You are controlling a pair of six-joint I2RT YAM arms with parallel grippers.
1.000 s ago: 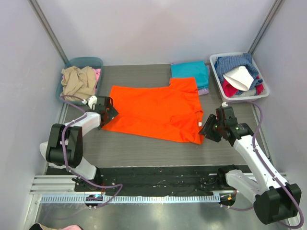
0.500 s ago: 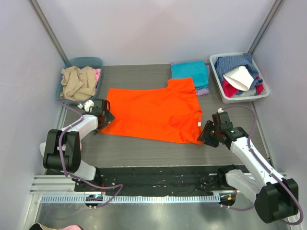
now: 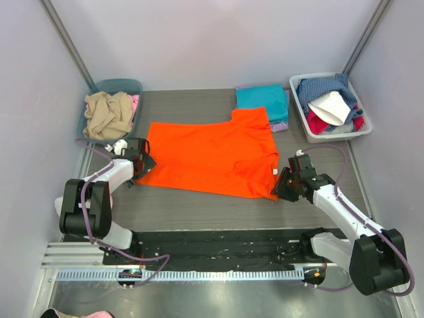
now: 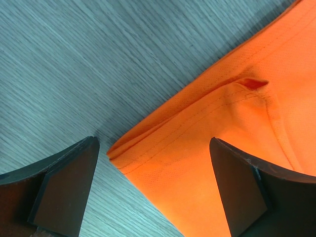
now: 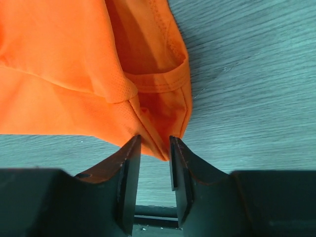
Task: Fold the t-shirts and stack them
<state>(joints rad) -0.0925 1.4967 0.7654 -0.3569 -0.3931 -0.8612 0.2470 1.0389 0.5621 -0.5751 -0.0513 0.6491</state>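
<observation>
Top: shows orange t-shirt (image 3: 212,156) spread flat mid-worktop (image 3: 199,205). Left wrist: shows left fingers (image 4: 64,182) spread wide, astride a hemmed corner. Right wrist: shows right fingers (image 5: 129,182) narrowed about another corner; cannot tell whether pinching.

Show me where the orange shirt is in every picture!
Top view: orange shirt spread flat mid-table.
Left wrist: its corner, lower right, between the fingers of the left pincer.
Right wrist: upper left, corner tip meeting the right pincer.
Shared landmark: the grey wood-grain table under it.
</observation>
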